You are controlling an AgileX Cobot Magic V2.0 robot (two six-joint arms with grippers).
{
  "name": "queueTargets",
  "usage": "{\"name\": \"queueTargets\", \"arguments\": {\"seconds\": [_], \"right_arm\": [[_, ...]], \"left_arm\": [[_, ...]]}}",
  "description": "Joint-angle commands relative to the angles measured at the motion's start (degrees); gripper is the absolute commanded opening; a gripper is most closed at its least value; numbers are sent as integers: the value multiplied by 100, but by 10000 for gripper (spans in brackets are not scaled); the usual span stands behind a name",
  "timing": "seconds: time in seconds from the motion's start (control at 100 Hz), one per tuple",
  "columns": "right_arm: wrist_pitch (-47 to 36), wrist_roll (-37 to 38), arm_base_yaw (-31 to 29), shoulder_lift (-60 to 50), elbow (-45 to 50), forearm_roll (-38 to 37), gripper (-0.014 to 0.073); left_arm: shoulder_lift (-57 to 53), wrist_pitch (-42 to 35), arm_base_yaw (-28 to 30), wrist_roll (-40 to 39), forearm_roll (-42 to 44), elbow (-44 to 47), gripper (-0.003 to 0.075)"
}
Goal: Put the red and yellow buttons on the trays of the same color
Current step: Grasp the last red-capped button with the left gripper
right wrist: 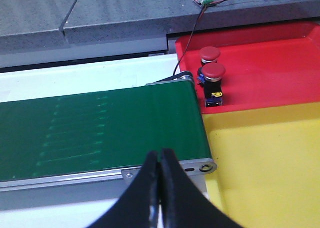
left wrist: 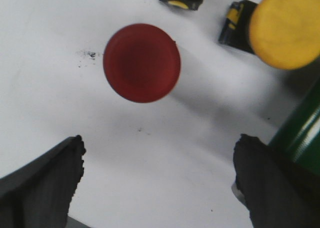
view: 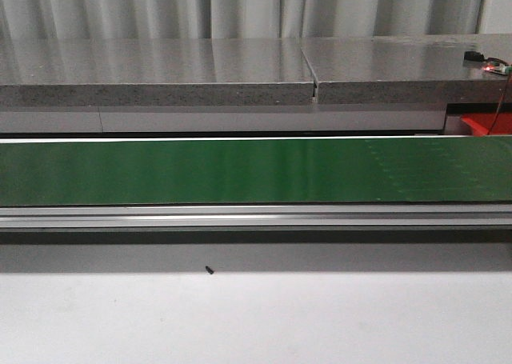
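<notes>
Two yellow buttons (left wrist: 287, 27) cropped at frame edge, left fingers (left wrist: 42, 183) apart, right fingers (right wrist: 160, 188) together.

Back wall: pale pleated curtain (view: 240, 8), hung in vertical folds.
Ledge: grey speckled stone slabs (view: 160, 72), split by a seam right of centre; soft reflections are seen on top.
Near surface: plain white surface (view: 320, 316), shadowed along its far edge, a small dark speck (view: 209, 270) on it.

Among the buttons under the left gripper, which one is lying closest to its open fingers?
The red button, standing alone on the white surface, is closest to the left gripper. The yellow buttons lie farther off, one cut by the picture's edge.
</notes>
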Motion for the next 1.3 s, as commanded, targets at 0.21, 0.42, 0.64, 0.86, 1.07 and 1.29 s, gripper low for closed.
{"name": "queueTargets", "arguments": {"seconds": [0.21,0.42,0.64,0.86,1.07,1.29], "right_arm": [[-437,1,-2,48,-145,-47,-67],[-437,1,-2,48,-145,-47,-67],[-425,1,-2,48,-145,-47,-67],[-425,1,-2,48,-145,-47,-67],[-425,1,-2,48,-145,-47,-67],[-425,1,-2,48,-145,-47,-67]], "left_arm": [[20,-907,134,68,0,-168,587],[277,-1480,124,101,-126,-168,587],[441,-1814,124,101,-163,-168,562],[441,-2006,124,101,-163,-168,326],[441,-1969,124,101,-163,-168,116],[202,-1851,124,101,-191,-132,71]]}}
